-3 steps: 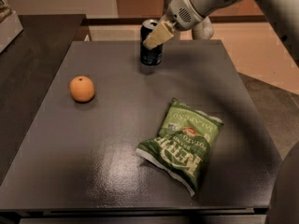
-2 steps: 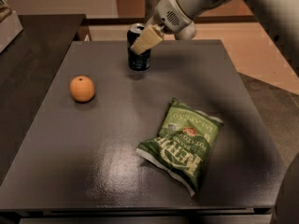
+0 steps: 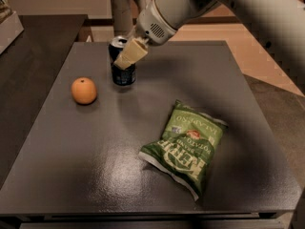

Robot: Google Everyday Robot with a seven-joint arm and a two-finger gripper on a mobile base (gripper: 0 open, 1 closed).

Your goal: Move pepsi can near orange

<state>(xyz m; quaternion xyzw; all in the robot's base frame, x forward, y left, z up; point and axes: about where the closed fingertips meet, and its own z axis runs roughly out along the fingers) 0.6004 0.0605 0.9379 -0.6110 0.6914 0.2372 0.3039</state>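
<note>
The pepsi can point(image 3: 123, 73), black with a silver top, stands upright on the dark grey table point(image 3: 95, 147) at the back left of centre. My gripper point(image 3: 125, 57) reaches in from the upper right and is shut on the can; a cream-coloured finger point(image 3: 129, 54) lies across its front. The orange point(image 3: 84, 90), round with a dark stem dimple, sits on the table a short way left and slightly in front of the can, apart from it.
A green chip bag point(image 3: 186, 146) lies on the table's right front part. A second dark surface point(image 3: 33, 61) adjoins on the left. A pale part of my gripper rises behind the can. The table's right edge drops to the floor.
My gripper has carried the can leftward and a bit toward the front, closer to the orange. The orange and chip bag have not moved.
</note>
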